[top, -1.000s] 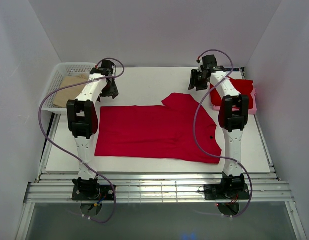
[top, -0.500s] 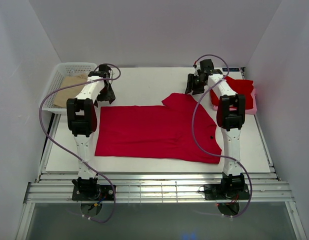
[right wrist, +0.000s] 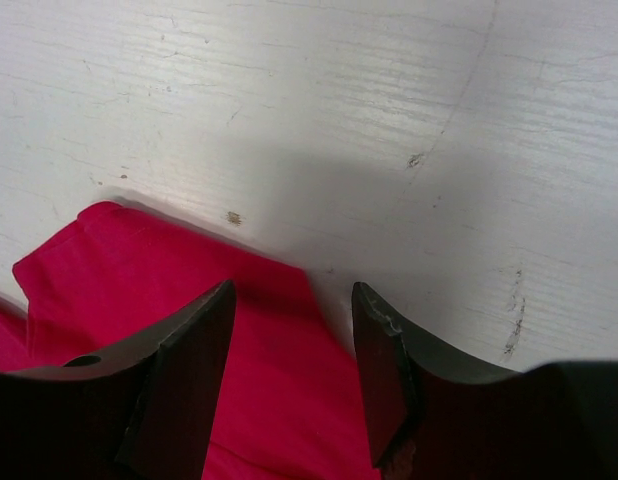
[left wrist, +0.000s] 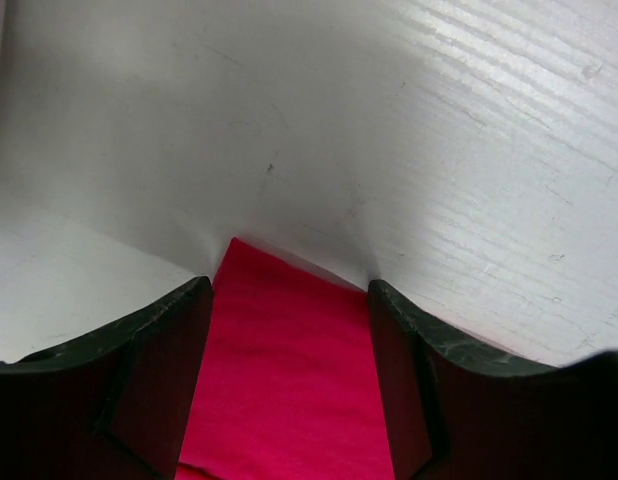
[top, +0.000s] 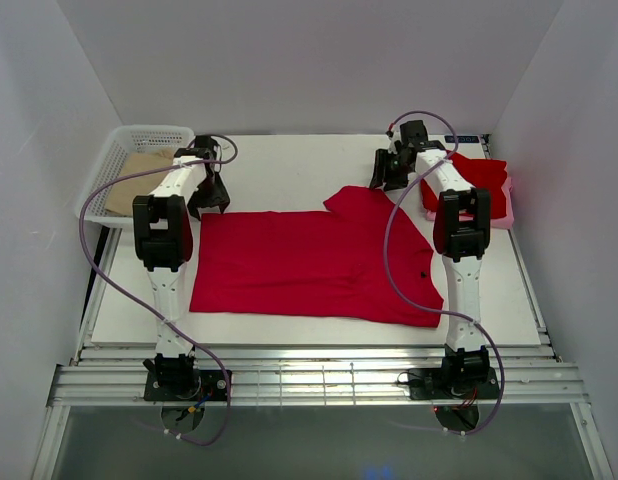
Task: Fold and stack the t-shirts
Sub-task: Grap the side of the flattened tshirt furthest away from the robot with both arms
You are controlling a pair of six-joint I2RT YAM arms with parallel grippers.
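One red t-shirt [top: 309, 265] lies spread flat in the middle of the white table [top: 289, 165]. More red cloth lies loosely heaped in a pink bin at the far right. My left gripper [top: 207, 197] is down at the spread shirt's far left corner. Its jaws stand open, with that red corner [left wrist: 289, 370] lying flat between the fingers [left wrist: 159, 340]. My right gripper [top: 385, 176] hovers low over the far right sleeve. It is open too, and the sleeve edge [right wrist: 279, 340] shows between its fingers [right wrist: 384, 350]. In the wrist views the left gripper [left wrist: 289, 300] and right gripper [right wrist: 292, 305] squeeze nothing.
A white basket [top: 117, 150] at the far left holds a tan sheet [top: 139, 172]. A pale pink bin [top: 504, 216] lies under the heaped red cloth. White walls close in the table on three sides.
The left gripper has come nearer and lower onto the shirt's far left corner, its jaws slightly narrower. The right gripper has shifted a little left toward the sleeve.
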